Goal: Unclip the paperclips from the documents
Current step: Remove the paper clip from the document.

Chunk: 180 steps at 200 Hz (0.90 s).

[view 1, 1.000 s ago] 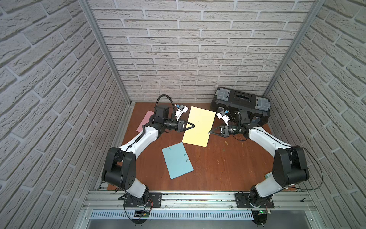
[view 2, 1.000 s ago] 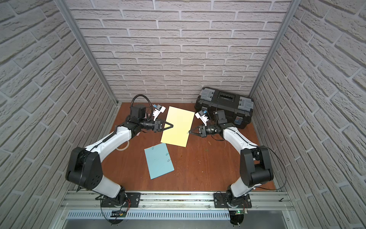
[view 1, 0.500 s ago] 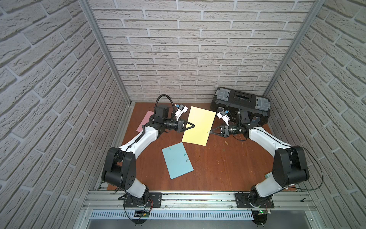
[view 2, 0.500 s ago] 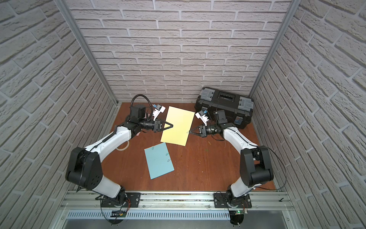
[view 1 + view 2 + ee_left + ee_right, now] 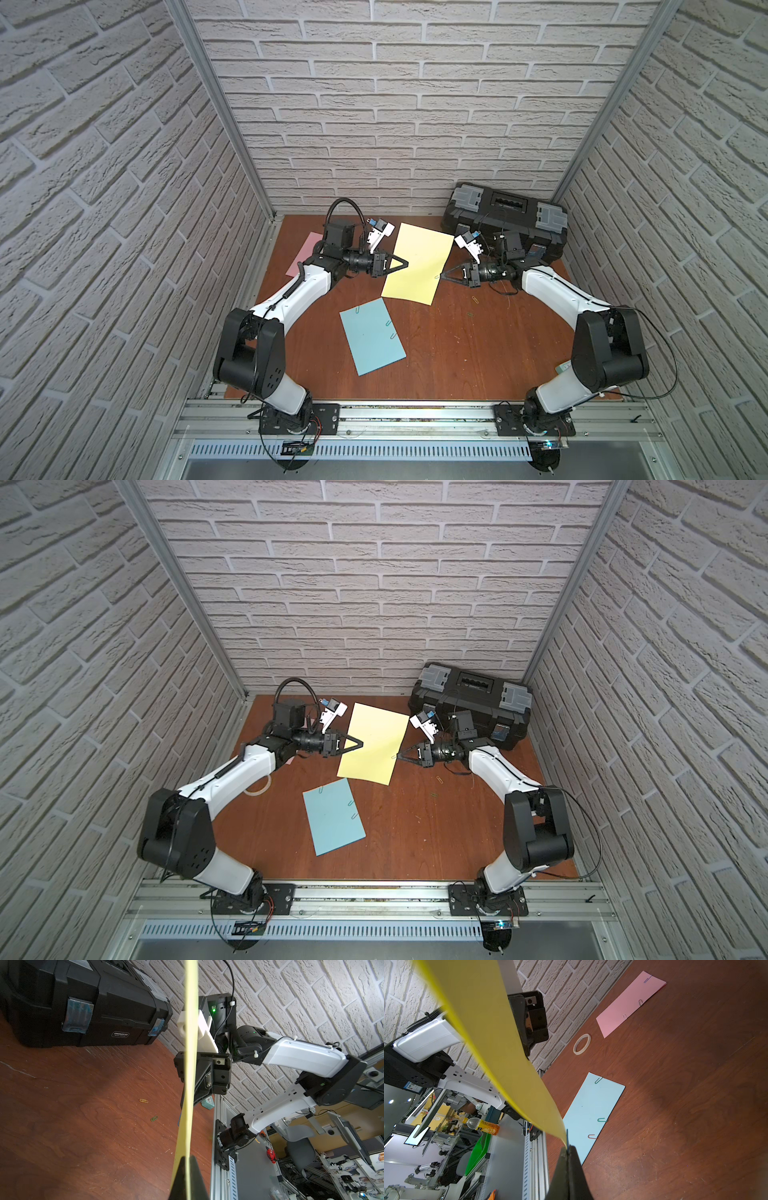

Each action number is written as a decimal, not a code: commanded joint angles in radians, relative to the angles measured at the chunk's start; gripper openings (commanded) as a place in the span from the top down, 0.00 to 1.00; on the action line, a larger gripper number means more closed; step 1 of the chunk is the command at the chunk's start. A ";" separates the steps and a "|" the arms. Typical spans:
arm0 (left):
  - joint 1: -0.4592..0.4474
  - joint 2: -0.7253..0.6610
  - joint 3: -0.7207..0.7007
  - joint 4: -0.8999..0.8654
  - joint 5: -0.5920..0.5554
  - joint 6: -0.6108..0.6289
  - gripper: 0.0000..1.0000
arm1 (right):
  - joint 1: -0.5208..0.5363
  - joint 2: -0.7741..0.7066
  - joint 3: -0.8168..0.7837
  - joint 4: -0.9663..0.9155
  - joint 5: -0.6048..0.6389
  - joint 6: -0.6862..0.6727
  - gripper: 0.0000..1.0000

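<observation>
The yellow document (image 5: 419,262) hangs lifted above the table between both arms. My left gripper (image 5: 408,263) is shut on its left edge, and in the left wrist view the sheet (image 5: 190,1064) runs edge-on out of the closed tips (image 5: 188,1157). My right gripper (image 5: 568,1147) is shut on a blue paperclip (image 5: 567,1138) at the sheet's right edge (image 5: 437,276). The light blue document (image 5: 372,336) lies flat in front with three clips, one of them green (image 5: 602,1120). The pink document (image 5: 629,1001) lies at the back left, also clipped.
Two loose paperclips (image 5: 474,298) (image 5: 470,314) lie on the wood under the right arm. A black toolbox (image 5: 505,220) stands at the back right. A tape ring (image 5: 257,786) lies near the left arm. A small teal clock (image 5: 208,1102) sits at the table's right front.
The right gripper's jaws have closed the last bit at the yellow sheet's edge. Both arms and the sheets stay where they were.
</observation>
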<state>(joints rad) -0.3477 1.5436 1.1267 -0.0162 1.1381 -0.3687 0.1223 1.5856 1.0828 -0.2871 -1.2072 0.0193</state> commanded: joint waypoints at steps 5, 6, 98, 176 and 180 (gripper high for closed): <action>0.001 -0.022 0.029 0.025 0.017 0.007 1.00 | 0.017 -0.003 0.010 0.036 -0.018 0.002 0.97; 0.001 -0.021 0.030 0.025 0.017 0.007 1.00 | 0.018 -0.003 0.011 0.037 -0.017 0.002 0.97; 0.010 -0.047 0.024 -0.017 0.009 0.036 1.00 | -0.013 -0.014 0.005 -0.006 0.027 -0.027 0.97; 0.016 -0.050 0.025 -0.027 0.012 0.044 1.00 | -0.023 -0.026 0.002 -0.029 0.040 -0.042 0.97; 0.016 -0.050 0.025 -0.028 0.011 0.044 1.00 | -0.023 -0.026 0.002 -0.030 0.044 -0.041 0.97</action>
<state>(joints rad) -0.3401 1.5284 1.1267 -0.0536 1.1378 -0.3511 0.1043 1.5856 1.0828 -0.3122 -1.1667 -0.0067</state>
